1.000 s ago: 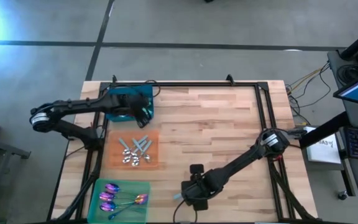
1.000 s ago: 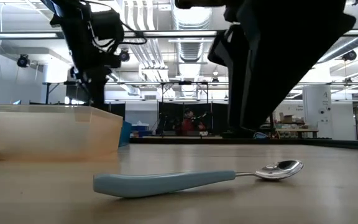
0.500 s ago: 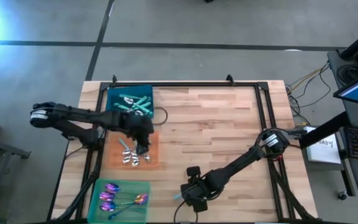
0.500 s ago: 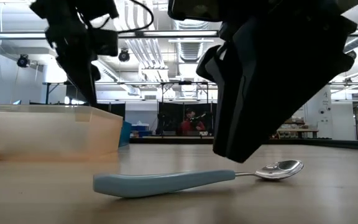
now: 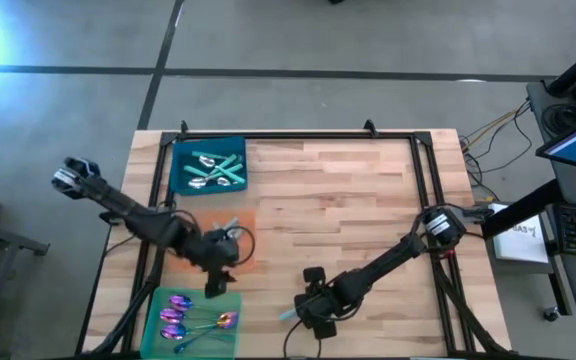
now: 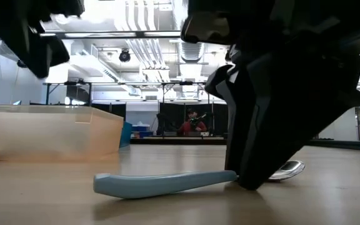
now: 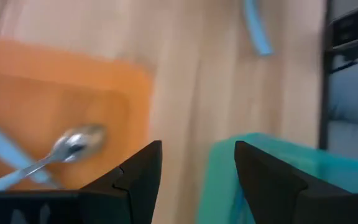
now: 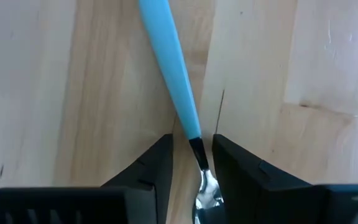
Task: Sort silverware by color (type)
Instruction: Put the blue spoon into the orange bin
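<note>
A spoon with a pale-blue handle [image 8: 169,62] and a silver head [image 6: 289,169] lies flat on the wooden table near its front edge. My right gripper [image 8: 193,140] points steeply down over it, open. Its fingers stand on either side of the spoon's thin neck [image 8: 197,149], close to it, with their tips low by the table [image 6: 249,181]. My left gripper [image 7: 197,146] hangs open with nothing between its fingers. It is over the near edge of the orange tray [image 5: 246,228], beside the green tray [image 5: 193,300].
A blue tray [image 5: 180,170] at the far left holds teal-handled spoons. The orange tray [image 7: 73,99] carries silver spoons [image 7: 73,144], partly hidden under my left arm. The green tray [image 7: 260,180] at the near left holds iridescent purple-pink spoons [image 5: 180,318]. Bare wood spreads across the table's middle and right.
My left gripper has swung from over the blue tray toward the table's near edge, across the orange tray to the edge by the green tray, turning as it went. My right gripper has sunk onto the spoon's neck. The spoon has stayed where it lay.
</note>
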Robot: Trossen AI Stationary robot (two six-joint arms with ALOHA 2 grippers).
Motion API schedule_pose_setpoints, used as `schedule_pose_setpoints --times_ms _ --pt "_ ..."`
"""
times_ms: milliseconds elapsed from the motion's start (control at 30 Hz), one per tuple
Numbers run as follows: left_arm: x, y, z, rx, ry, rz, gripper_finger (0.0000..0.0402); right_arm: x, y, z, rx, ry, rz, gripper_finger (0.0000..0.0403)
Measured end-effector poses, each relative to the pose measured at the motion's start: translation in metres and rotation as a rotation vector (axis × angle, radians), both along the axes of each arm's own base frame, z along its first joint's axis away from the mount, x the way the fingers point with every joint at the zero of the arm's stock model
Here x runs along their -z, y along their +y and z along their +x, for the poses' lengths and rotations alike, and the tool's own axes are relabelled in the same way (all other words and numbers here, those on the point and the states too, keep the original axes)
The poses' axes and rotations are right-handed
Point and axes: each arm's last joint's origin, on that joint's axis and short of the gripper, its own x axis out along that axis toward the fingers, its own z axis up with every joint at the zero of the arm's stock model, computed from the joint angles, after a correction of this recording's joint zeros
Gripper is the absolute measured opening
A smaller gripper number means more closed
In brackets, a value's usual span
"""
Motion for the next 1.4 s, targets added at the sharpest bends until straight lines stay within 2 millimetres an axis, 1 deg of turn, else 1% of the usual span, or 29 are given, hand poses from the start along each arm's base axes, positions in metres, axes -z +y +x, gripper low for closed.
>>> schedule_pose_setpoints --times_ms 100,167,233,267,433,500,567,733,867,967,1067,1133,1267,1400 --pt "-0.004 -0.015 -0.001 -0.029 -0.089 -0.008 0.0185 0.002 -0.004 0.001 0.012 0.002 0.001 0.0092" --pt "-0.009 -0.024 0.000 -0.045 -0.165 -0.013 0.0185 0.002 -0.007 0.002 0.029 0.010 0.009 0.0067" --pt "-0.013 -0.031 0.001 -0.064 -0.247 -0.019 0.0185 0.003 -0.010 0.003 0.037 0.016 0.011 0.0030" --pt "-0.016 -0.034 0.002 -0.068 -0.288 -0.025 0.0185 0.003 -0.012 0.004 0.038 0.018 0.013 0.0020" --pt "-0.025 -0.048 0.003 -0.043 -0.428 -0.047 0.0185 -0.001 -0.016 0.005 0.045 0.021 0.027 0.0012" --pt "-0.023 -0.052 0.003 -0.031 -0.438 -0.030 0.0185 -0.006 -0.020 0.005 0.055 0.013 0.023 0.0011" --pt "-0.017 -0.055 0.004 -0.047 -0.428 0.017 0.0185 -0.012 -0.028 0.005 0.084 0.002 -0.015 0.0011" --pt "-0.002 -0.056 0.009 -0.141 -0.433 0.169 0.0185 -0.044 -0.046 0.011 0.187 -0.160 -0.096 0.0010" --pt "0.010 -0.058 0.014 -0.205 -0.450 0.281 0.0185 -0.061 -0.059 0.017 0.283 -0.291 -0.172 0.0009" --pt "0.015 -0.058 0.017 -0.337 -0.533 0.431 0.0185 -0.077 -0.069 0.023 0.385 -0.426 -0.231 0.0009" --pt "0.014 -0.058 0.019 -0.510 -0.657 0.584 0.0185 -0.089 -0.077 0.028 0.527 -0.576 -0.334 0.0009" --pt "0.011 -0.058 0.018 -0.614 -0.728 0.664 0.0185 -0.096 -0.079 0.033 0.583 -0.662 -0.385 0.0009" --pt "0.003 -0.058 0.014 -0.800 -0.842 0.790 0.0185 -0.109 -0.078 0.041 0.573 -0.781 -0.403 0.0009" --pt "-0.005 -0.058 0.014 -0.832 -0.860 0.774 0.0185 -0.118 -0.076 0.047 0.542 -0.860 -0.403 0.0009"
